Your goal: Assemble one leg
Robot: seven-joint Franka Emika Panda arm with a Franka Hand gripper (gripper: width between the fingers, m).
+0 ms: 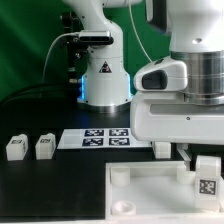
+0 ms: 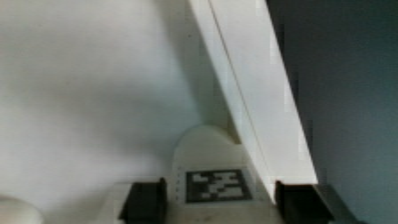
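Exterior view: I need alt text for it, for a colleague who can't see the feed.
The gripper holds a tagged white leg upright over a corner of the large white tray-like piece. Two more legs lie at the exterior view's left beside the marker board.

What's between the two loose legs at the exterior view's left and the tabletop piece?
Exterior view: bare dark table lies between the two loose legs and the tabletop piece; the marker board lies further back. The wrist view doesn't show that stretch.
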